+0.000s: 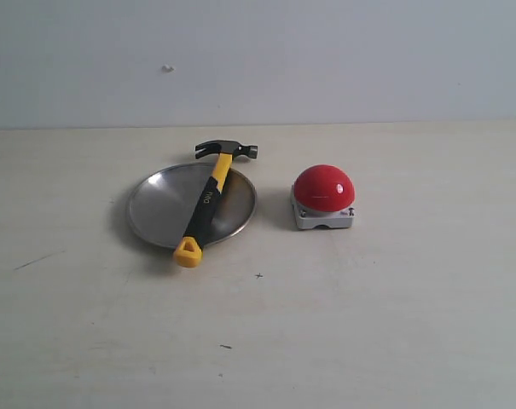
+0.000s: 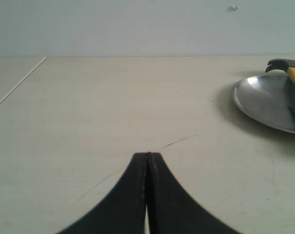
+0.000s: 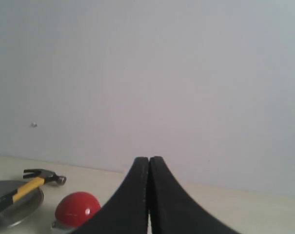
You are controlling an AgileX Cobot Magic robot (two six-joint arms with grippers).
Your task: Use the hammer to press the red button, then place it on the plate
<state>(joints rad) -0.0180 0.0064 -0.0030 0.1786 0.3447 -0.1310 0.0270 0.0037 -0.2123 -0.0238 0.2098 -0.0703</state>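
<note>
The hammer (image 1: 211,198) lies slantwise across the silver plate (image 1: 159,209), dark head past the far rim, yellow looped tip over the near rim. Beside the plate on the right sits the red button (image 1: 324,187) on its grey base. No arm shows in the exterior view. My left gripper (image 2: 147,157) is shut with nothing in it, well above bare table, with the plate (image 2: 264,100) and hammer (image 2: 291,70) far off to one side. My right gripper (image 3: 148,160) is shut and empty too, well away from the button (image 3: 77,209), hammer (image 3: 35,181) and plate (image 3: 25,207).
A pale table (image 1: 385,315) runs up to a plain grey wall (image 1: 343,60). Thin dark scratch marks (image 2: 179,141) cross the tabletop near the left gripper. A table seam (image 2: 18,83) runs at the far side of the left wrist view.
</note>
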